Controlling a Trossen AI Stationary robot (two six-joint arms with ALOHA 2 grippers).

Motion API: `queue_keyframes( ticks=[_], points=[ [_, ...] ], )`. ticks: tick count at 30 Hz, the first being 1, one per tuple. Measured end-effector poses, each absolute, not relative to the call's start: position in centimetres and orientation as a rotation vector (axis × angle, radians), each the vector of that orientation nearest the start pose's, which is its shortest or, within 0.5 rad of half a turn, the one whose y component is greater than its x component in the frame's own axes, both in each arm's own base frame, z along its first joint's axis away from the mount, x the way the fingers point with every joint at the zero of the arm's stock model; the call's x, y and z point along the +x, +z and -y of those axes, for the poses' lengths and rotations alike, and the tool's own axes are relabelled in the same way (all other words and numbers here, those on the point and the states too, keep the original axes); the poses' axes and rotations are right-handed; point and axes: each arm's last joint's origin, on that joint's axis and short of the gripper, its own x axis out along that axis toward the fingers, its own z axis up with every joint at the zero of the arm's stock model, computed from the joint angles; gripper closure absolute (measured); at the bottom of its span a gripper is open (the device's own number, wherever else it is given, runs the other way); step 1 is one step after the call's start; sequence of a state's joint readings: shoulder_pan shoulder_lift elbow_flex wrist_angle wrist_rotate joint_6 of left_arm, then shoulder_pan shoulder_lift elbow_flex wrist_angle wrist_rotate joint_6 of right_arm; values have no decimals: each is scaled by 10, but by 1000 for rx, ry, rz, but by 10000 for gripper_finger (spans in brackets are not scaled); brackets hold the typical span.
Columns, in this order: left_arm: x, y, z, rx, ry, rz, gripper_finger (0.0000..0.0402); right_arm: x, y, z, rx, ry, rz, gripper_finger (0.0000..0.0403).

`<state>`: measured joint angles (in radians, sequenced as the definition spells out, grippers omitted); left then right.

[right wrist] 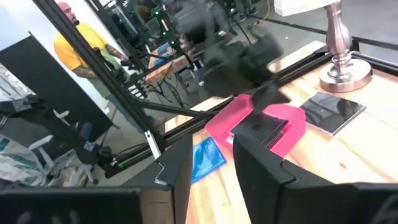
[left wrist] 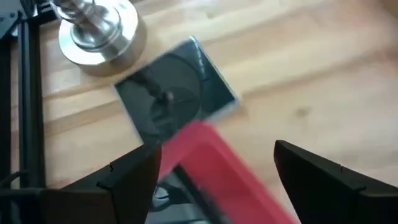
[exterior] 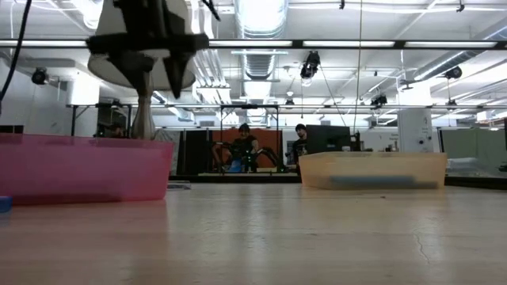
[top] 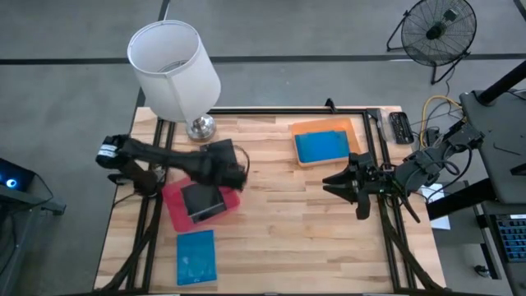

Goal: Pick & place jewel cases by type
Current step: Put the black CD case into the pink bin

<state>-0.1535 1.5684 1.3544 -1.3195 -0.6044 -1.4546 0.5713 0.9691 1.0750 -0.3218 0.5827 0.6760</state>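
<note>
My left gripper (top: 238, 171) hangs open and empty over the far right corner of the pink tray (top: 177, 215). In the left wrist view its fingers (left wrist: 130, 177) stand either side of the tray's wall (left wrist: 214, 155). A dark jewel case (left wrist: 174, 93) lies flat on the table beyond it, beside the lamp base; it also shows in the right wrist view (right wrist: 333, 112). Another dark case (top: 201, 200) lies in the pink tray. A blue case (top: 196, 256) lies flat on the table near the front edge. The orange tray (top: 325, 126) holds blue cases (top: 322, 146). My right gripper (top: 341, 193) is open and empty at the right.
A lamp with a white shade (top: 174, 66) and a metal base (top: 201, 127) stands at the far left, close to the loose dark case. Black frame rails (top: 378, 156) run along the table's edges. People sit in the room beyond (exterior: 242, 146).
</note>
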Motion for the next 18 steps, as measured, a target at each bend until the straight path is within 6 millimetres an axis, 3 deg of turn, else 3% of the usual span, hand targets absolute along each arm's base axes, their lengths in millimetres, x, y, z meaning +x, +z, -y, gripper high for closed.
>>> queue_keyframes(
  ticks=[10,18],
  points=[
    [289,280,-45,-714,1297,-723,109,175,386,-93,484,-65,-179,310],
    [293,253,-55,-766,1362,-546,109,175,385,-93,459,-65,-187,317]
  ],
)
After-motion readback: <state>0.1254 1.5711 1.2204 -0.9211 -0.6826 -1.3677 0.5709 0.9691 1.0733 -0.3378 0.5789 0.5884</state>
